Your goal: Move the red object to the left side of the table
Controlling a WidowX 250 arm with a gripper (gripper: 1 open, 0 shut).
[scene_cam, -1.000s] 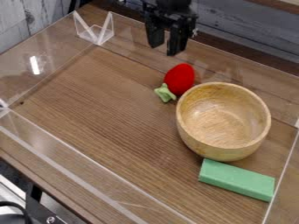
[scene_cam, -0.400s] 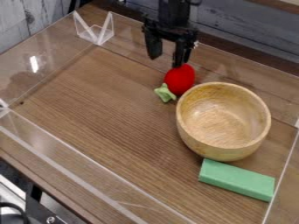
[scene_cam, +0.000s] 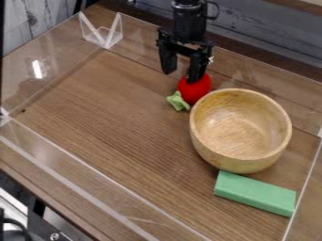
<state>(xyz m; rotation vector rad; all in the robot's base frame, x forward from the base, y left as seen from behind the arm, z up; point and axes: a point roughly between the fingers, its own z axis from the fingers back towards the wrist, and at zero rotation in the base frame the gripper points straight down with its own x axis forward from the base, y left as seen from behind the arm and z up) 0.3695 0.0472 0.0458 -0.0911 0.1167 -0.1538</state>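
Note:
The red object (scene_cam: pixel 191 89), a small strawberry-like toy with a light green leafy end (scene_cam: pixel 178 101), lies on the brown wood-grain table (scene_cam: pixel 101 113) just left of the wooden bowl's far rim. My black gripper (scene_cam: pixel 183 66) points straight down right above it, open, fingers spread wide with the tips just over the toy's top. Nothing is held between the fingers. The gripper hides the upper part of the toy.
A large wooden bowl (scene_cam: pixel 240 128) stands right of the toy, almost touching it. A green rectangular block (scene_cam: pixel 255 193) lies near the front right. Clear acrylic walls (scene_cam: pixel 51 56) edge the tabletop, with a folded acrylic piece (scene_cam: pixel 101 31) at the far left.
The gripper has come down toward the red toy and shifted slightly nearer in the picture. Its fingers stay spread. The toy, bowl and block have not moved.

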